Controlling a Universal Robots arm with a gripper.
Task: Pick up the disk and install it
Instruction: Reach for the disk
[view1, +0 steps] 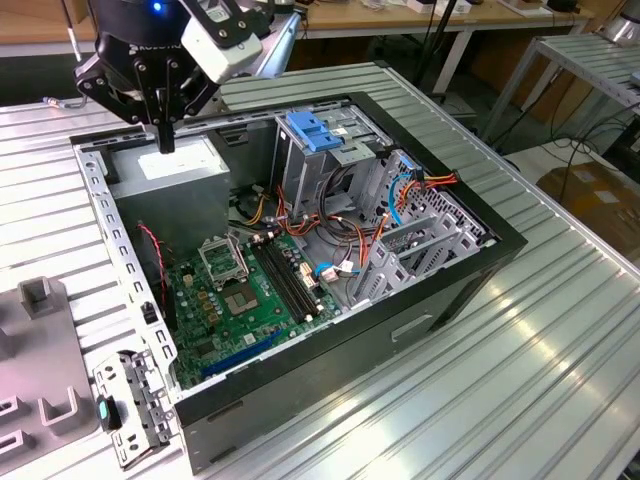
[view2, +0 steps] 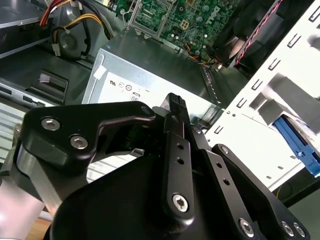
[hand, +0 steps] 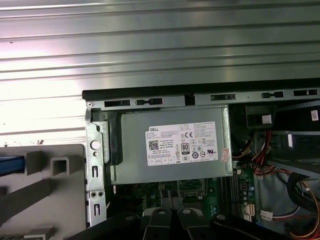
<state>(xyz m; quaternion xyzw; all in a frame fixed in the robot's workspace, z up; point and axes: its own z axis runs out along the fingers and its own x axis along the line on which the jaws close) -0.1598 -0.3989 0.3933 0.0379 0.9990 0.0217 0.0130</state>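
Note:
My gripper (view1: 166, 138) hangs over the open computer case (view1: 480, 235), just above the grey power supply (view1: 176, 166) in its far corner. The two black fingers stand pressed together with nothing between them, as the second wrist view shows at the gripper (view2: 175, 102). Of the disk, a bright blue rail (hand: 10, 164) shows at the picture's edge, lying on the grey holder (hand: 47, 185) outside the case. The disk's blue rail (view2: 300, 147) also appears beyond the white chassis frame (view2: 265, 135). The gripper is well away from the disk.
Inside the case lie the green motherboard (view1: 245, 290), coloured cables (view1: 400, 195) and a metal drive cage topped by a light-blue latch plate (view1: 315, 130). The grey holder (view1: 40, 335) and a metal bracket (view1: 130, 405) lie on the ribbed table (view1: 520, 380) at the exterior view's left.

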